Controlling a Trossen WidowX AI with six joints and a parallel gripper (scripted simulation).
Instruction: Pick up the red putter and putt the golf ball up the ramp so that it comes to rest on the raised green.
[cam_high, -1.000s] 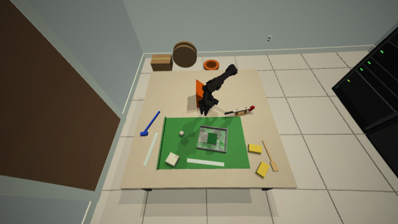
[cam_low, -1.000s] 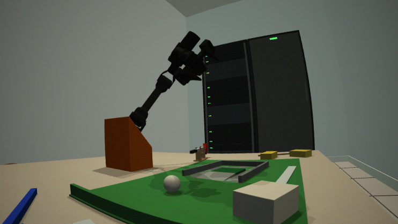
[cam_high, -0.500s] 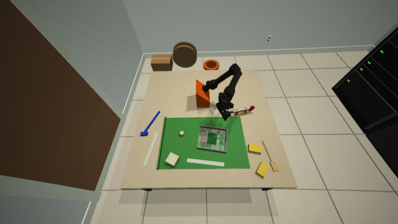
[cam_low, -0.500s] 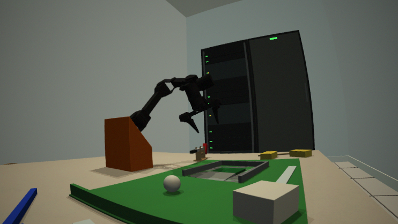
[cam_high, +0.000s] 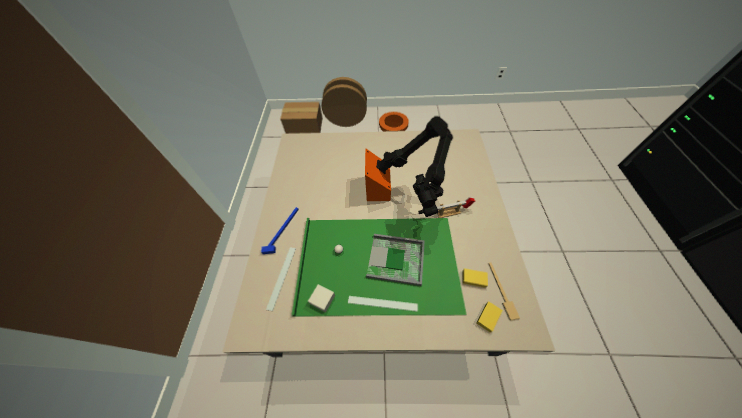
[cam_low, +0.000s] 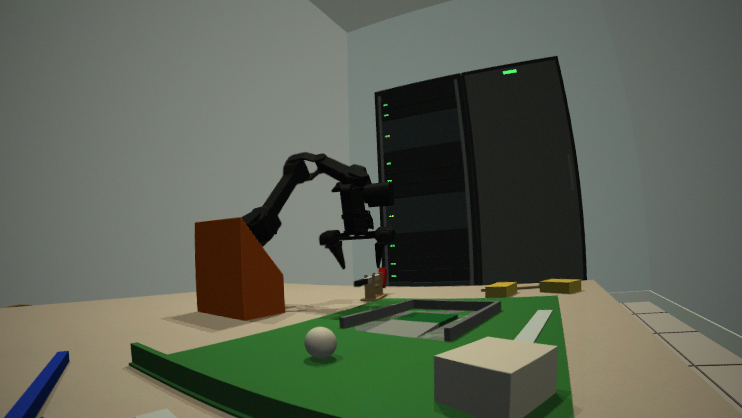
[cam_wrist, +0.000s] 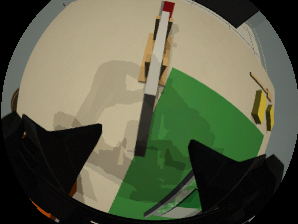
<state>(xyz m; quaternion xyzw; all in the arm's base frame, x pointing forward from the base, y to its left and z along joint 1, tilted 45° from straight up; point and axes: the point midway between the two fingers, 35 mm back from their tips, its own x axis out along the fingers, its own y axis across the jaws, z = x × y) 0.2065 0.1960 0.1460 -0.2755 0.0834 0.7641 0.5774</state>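
The red putter (cam_high: 469, 201) (cam_low: 384, 276) (cam_wrist: 159, 55) lies across a small wooden stand (cam_high: 449, 213) (cam_low: 373, 293) near the mat's far edge, with its red head outward and its dark handle toward the arm. My gripper (cam_high: 427, 213) (cam_low: 361, 266) (cam_wrist: 145, 137) is open and empty, pointing down above the handle. In the wrist view the handle's end shows between the fingertips. The white golf ball (cam_high: 338, 249) (cam_low: 320, 342) rests on the green mat (cam_high: 332, 275) (cam_low: 259, 358) (cam_wrist: 220, 115). The grey ramp (cam_high: 378, 255) faces it and leads to the raised green (cam_high: 395, 258) (cam_low: 425, 317).
Dark walls (cam_high: 422, 262) (cam_low: 475, 319) border the raised green. A white block (cam_high: 320, 297) (cam_low: 493, 368) and a pale strip (cam_high: 382, 303) lie on the mat. A blue mallet (cam_high: 282, 227) lies left. Yellow blocks (cam_high: 475, 277) (cam_high: 489, 316) and a wooden paddle (cam_high: 510, 310) lie right.
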